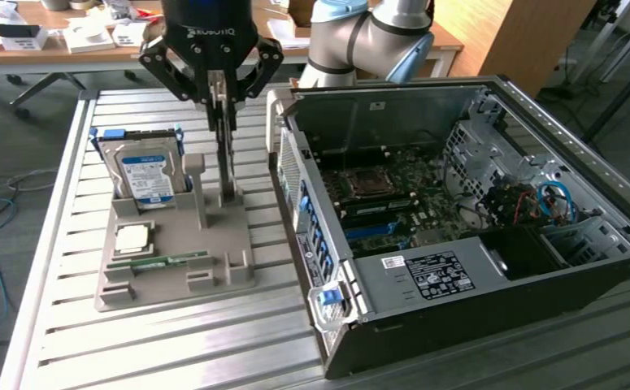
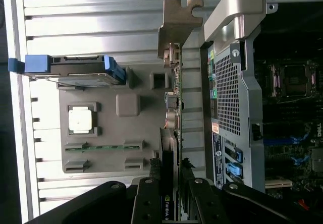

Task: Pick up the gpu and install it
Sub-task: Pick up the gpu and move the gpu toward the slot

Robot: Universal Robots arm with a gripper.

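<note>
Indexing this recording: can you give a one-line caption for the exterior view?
Gripper clamps the gpu on edge at the gray parts tray, beside the open computer case.

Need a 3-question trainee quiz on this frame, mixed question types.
1. True or false: the end effector is closed on the gpu.
2. Which part sits in the grey holder between the hard drive and the memory stick? A) processor chip B) fan C) cable
3. Fill in: the computer case lies on the exterior view's ____ of the holder.
Key: 1 true; 2 A; 3 right
</note>
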